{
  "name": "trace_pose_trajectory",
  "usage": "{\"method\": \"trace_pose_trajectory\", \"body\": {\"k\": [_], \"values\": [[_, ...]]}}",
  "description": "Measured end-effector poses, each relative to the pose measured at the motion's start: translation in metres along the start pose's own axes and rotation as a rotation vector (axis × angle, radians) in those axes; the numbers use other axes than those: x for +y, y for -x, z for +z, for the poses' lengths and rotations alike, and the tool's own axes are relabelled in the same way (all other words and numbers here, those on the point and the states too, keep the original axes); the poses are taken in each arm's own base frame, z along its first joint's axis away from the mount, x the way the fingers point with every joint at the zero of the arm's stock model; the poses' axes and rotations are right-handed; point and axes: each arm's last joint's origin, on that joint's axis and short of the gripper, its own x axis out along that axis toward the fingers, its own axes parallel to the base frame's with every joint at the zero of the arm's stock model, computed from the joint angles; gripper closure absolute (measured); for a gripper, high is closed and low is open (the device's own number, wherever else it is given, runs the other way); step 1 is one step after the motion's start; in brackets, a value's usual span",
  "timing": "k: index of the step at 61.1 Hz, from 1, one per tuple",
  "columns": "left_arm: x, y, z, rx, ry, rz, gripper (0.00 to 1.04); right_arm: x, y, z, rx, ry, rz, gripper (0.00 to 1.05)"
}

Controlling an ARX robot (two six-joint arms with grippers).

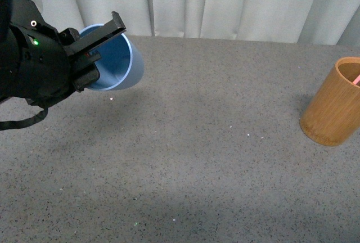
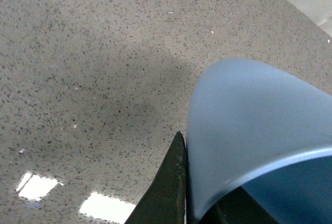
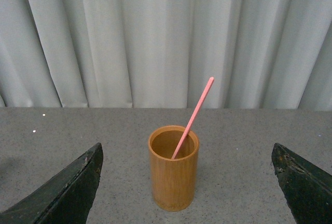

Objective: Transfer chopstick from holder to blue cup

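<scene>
My left gripper (image 1: 104, 43) is shut on the blue cup (image 1: 121, 63), gripping its rim and holding it tilted above the table at the far left. In the left wrist view the blue cup (image 2: 249, 125) fills the near side, with one dark finger (image 2: 166, 193) against its wall. The orange-brown holder (image 1: 336, 102) stands at the right edge of the table. In the right wrist view the holder (image 3: 174, 175) stands upright with the salmon-pink chopstick (image 3: 193, 116) leaning out of it. My right gripper (image 3: 187, 182) is open, facing the holder from a distance; it does not show in the front view.
The grey speckled table (image 1: 214, 158) stretches between the cup and the holder. Pale curtains (image 1: 225, 1) hang behind the table's far edge.
</scene>
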Motion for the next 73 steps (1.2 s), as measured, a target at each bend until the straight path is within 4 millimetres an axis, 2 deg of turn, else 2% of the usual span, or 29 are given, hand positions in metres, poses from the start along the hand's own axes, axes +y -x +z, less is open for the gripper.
{"method": "trace_pose_trajectory", "body": {"k": [9, 20, 41, 61, 73], "values": [[-0.005, 0.005, 0.007, 0.03, -0.113, -0.031, 1.01, 0.0, 0.0, 0.0, 0.0, 0.0, 0.0, 0.1], [-0.022, 0.005, 0.007, 0.056, -0.194, -0.093, 1.01, 0.0, 0.0, 0.0, 0.0, 0.0, 0.0, 0.1], [-0.054, -0.012, -0.026, 0.172, -0.39, -0.135, 1.01, 0.0, 0.0, 0.0, 0.0, 0.0, 0.0, 0.1], [-0.064, -0.019, -0.025, 0.183, -0.502, -0.104, 1.01, 0.0, 0.0, 0.0, 0.0, 0.0, 0.0, 0.1], [-0.062, -0.026, -0.037, 0.232, -0.592, -0.076, 1.01, 0.0, 0.0, 0.0, 0.0, 0.0, 0.0, 0.1]]}}
